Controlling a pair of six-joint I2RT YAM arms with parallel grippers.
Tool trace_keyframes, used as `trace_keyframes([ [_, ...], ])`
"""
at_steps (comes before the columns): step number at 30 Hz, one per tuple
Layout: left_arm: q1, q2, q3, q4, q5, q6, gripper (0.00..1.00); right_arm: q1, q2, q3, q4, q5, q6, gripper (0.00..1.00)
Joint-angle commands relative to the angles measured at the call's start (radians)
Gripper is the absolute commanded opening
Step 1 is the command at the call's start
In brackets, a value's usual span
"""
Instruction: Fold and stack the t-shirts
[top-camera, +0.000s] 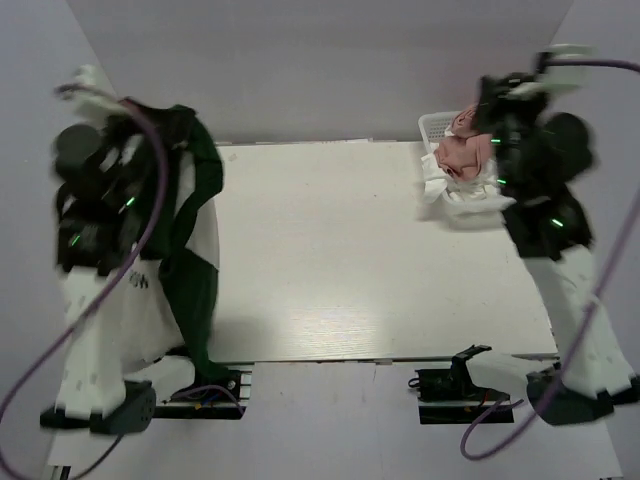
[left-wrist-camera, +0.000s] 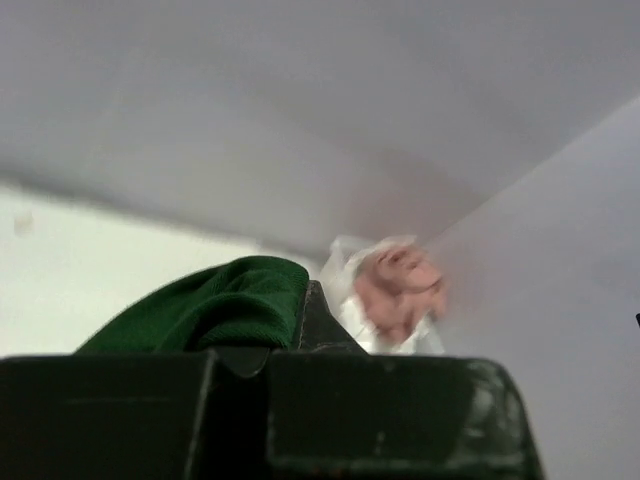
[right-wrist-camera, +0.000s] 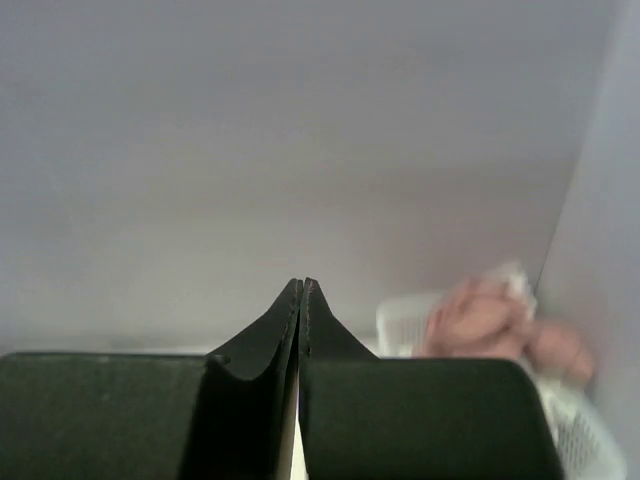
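Observation:
The white t-shirt with dark green sleeves (top-camera: 195, 290) hangs from my raised left gripper (top-camera: 160, 118) at the table's left edge, its lower part draping toward the near edge. In the left wrist view, green cloth (left-wrist-camera: 220, 310) is bunched against the shut jaws of the left gripper (left-wrist-camera: 300, 300). A dusty pink t-shirt (top-camera: 460, 150) and a white one (top-camera: 450, 195) are heaped in and over the basket at the far right. My right gripper (top-camera: 487, 100) hovers raised beside that heap. In its own view the right gripper (right-wrist-camera: 302, 283) is shut with nothing visible at its tips.
The white latticed basket (top-camera: 435, 125) stands at the table's far right corner, also visible in the right wrist view as the basket (right-wrist-camera: 400, 320). The white table (top-camera: 350, 250) stretches between the two arms. Grey walls close in the back and both sides.

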Motion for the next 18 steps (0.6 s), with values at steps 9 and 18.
trace_keyframes([
  [9,-0.137,0.728,-0.162,0.254,0.346,0.07,1.0,-0.004,0.143,-0.467,0.049,-0.203,0.165,0.21],
  [18,-0.226,0.511,-0.417,0.099,-0.053,0.094,1.0,0.045,0.316,-0.525,0.052,-0.518,0.162,0.9],
])
